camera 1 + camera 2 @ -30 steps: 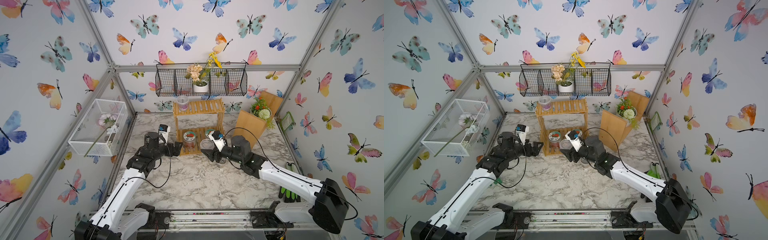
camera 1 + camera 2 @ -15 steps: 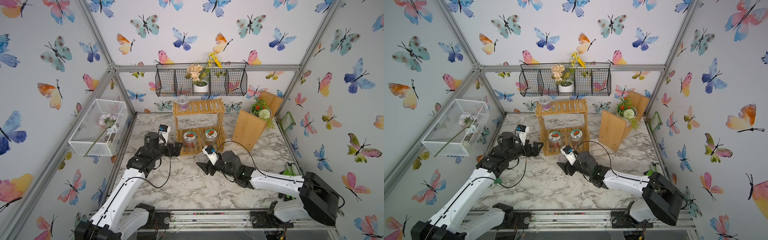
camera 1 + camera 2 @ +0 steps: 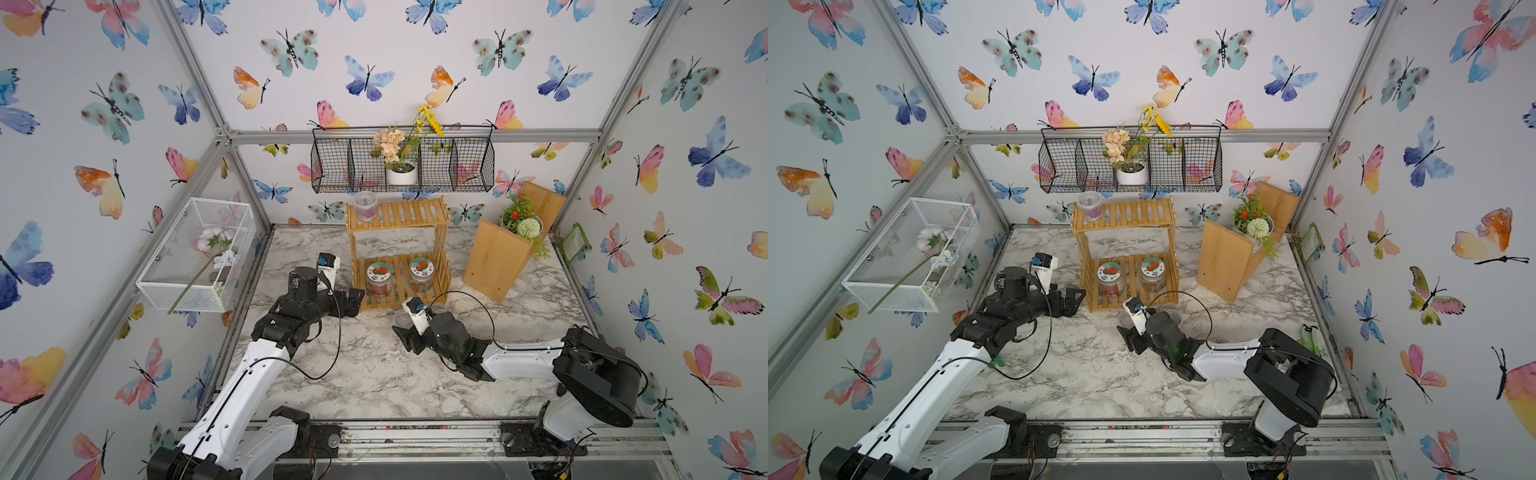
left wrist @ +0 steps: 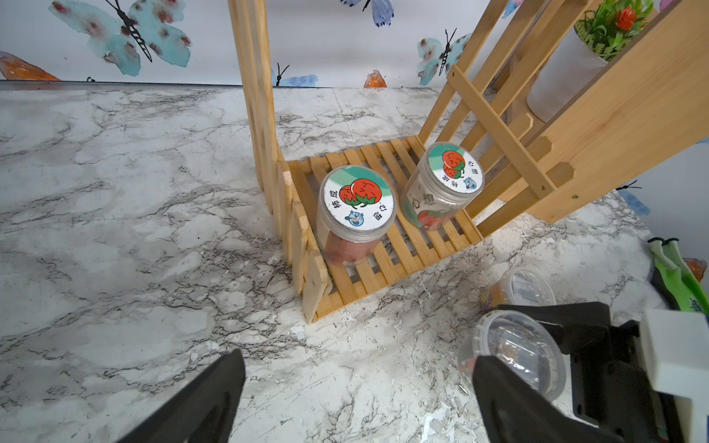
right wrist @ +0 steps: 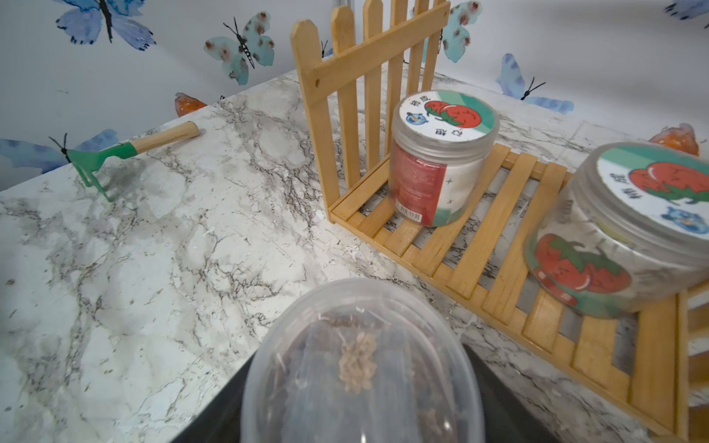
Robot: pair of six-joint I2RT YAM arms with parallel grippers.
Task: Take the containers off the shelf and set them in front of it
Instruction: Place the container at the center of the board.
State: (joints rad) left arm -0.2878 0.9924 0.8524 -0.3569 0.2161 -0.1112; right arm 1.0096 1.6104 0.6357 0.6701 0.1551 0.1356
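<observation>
Bamboo shelf (image 3: 399,214) in both top views carries the purple-label cup (image 3: 365,206) on its upper board and two jars (image 3: 378,279) on the lower one. The left gripper (image 3: 355,301), jaws wide and empty, sits just beside the lower tier. The right gripper (image 3: 401,328) clasps a clear cup (image 3: 401,319) down by the tabletop (image 3: 374,374), just in front of the shelf.

Left wrist view: both jars (image 4: 356,214) stand upright on the slats, and a second cup (image 4: 518,287) stands on the tabletop beside the clear cup (image 4: 510,353).

Right wrist view: the clear cup (image 5: 360,364) fills the gap between the fingers. Whether it touches the tabletop I cannot tell.
</observation>
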